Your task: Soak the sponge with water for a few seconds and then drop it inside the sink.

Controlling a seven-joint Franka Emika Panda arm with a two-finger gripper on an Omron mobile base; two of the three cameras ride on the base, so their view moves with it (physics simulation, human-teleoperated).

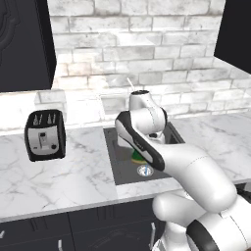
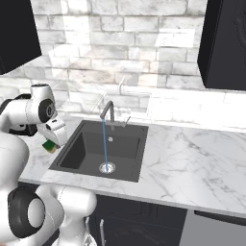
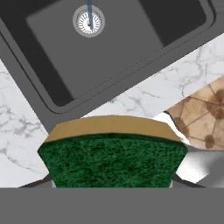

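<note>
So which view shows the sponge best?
The hand view: the sponge sits large and close, green scouring face and yellow body both plain, with the sink beyond. The right base view shows a small green-yellow bit under the gripper; the left base view gives a sliver beside the arm.

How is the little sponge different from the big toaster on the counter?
The sponge is small, yellow with a dark green scrubby top; the toaster is far bigger, black with a silver front. The sponge is held up in the robot's pincer by the edge of the sink, while the toaster stands on the marble counter, away from the sink. The sponge looks rough, the toaster smooth. Both are boxy blocks.
</note>
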